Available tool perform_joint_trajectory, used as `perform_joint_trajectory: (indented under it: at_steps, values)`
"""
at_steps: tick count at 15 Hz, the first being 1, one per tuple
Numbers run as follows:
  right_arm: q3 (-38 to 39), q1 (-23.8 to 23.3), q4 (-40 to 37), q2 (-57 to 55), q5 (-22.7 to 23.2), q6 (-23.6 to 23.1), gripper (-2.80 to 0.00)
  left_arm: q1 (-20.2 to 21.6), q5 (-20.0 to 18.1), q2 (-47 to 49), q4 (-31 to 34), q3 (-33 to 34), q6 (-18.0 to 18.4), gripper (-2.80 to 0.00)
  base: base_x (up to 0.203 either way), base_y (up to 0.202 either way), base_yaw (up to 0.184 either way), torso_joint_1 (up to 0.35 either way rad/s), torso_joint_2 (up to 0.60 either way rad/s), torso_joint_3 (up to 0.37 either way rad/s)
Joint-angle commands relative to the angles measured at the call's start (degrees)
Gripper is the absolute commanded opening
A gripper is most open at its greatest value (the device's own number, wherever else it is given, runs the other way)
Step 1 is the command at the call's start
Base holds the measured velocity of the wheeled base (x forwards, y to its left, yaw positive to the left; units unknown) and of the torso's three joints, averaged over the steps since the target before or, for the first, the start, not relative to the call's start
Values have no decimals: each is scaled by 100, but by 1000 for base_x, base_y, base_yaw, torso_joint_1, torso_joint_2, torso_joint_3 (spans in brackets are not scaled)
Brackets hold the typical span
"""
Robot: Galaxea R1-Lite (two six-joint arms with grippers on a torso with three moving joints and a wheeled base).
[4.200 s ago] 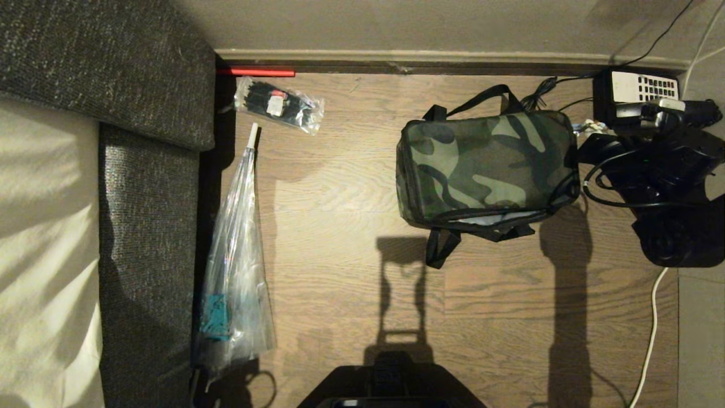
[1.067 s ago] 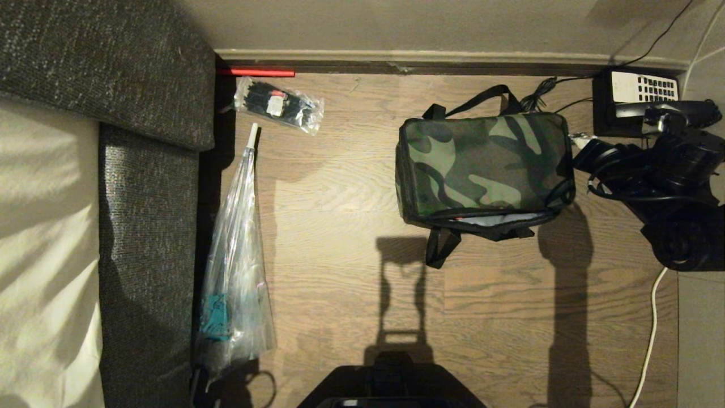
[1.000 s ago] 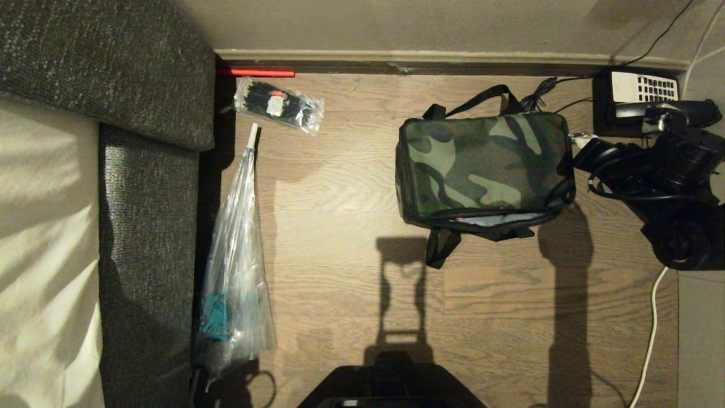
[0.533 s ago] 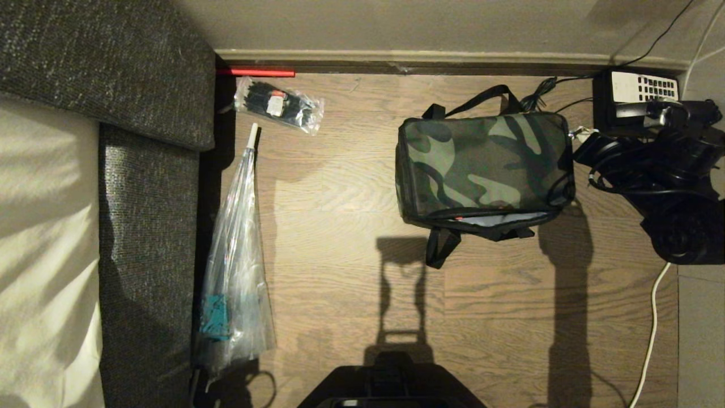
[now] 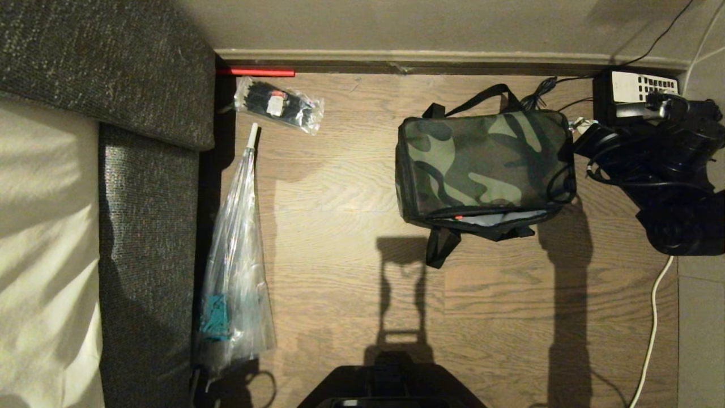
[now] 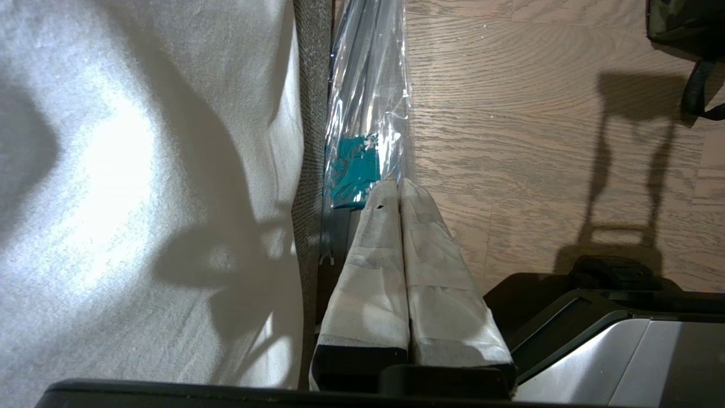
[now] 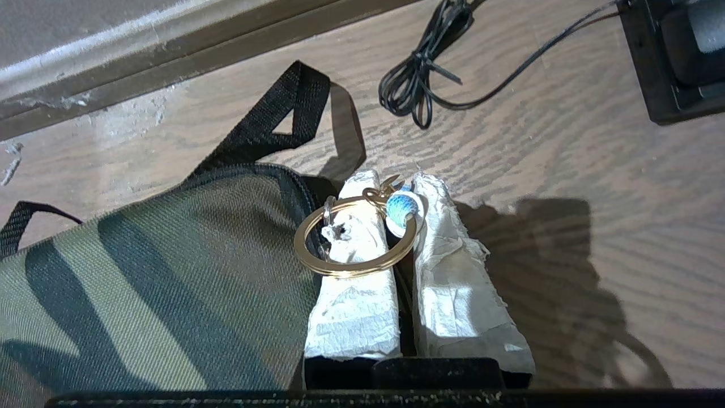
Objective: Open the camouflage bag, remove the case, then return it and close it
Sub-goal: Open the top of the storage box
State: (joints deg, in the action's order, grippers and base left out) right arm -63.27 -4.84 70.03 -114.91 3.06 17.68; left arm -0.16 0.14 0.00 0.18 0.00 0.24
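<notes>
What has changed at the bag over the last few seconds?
The right gripper, shut on the gold key ring zip pull, shifted slightly along the right end of the camouflage fabric bag; the front gap stays partly open. Left gripper stayed parked, shut.

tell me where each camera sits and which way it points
Head view: high on the robot, looking straight down at the wood floor, the camouflage bag and the sofa; its base and right arm show.
Left wrist view: behind the shut left pincer, parked low by the sofa, facing a clear plastic umbrella.
Right wrist view: behind the right pincer, shut on the zip pull's gold ring at the bag's corner.
Shared: head and right wrist views both show the bag and the telephone.
</notes>
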Motion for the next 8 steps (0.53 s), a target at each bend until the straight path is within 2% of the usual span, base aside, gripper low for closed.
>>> perform_joint_trajectory:
  at_steps: [1,8]
  values:
    - [-81,1,45,-46,2,8,-280,-2,4,0,-1,9,2,-280,0,0,0,0,0,0]
    - [-279,1,37,-120,10,8,-280,-2,4,0,-1,9,2,-280,0,0,0,0,0,0]
